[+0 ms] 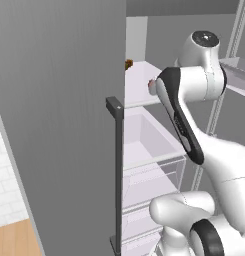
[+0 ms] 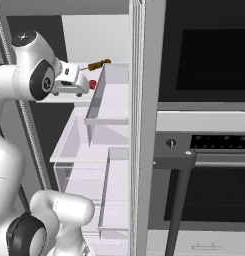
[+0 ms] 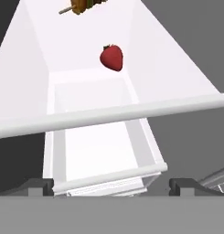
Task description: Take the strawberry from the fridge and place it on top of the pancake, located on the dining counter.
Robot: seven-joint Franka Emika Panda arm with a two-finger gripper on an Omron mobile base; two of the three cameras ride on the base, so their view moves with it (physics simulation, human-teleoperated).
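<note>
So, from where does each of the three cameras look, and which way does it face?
Left base view: behind the arm, to its left, facing the open fridge; the white arm rises at lower right.
Right base view: behind the arm, to its right, facing the fridge shelves and the wall oven; the arm rises at lower left.
Hand view: on the hand, looking along the gripper at the strawberry; both jaws' tips show, apart.
All three share the strawberry's white shelf.
</note>
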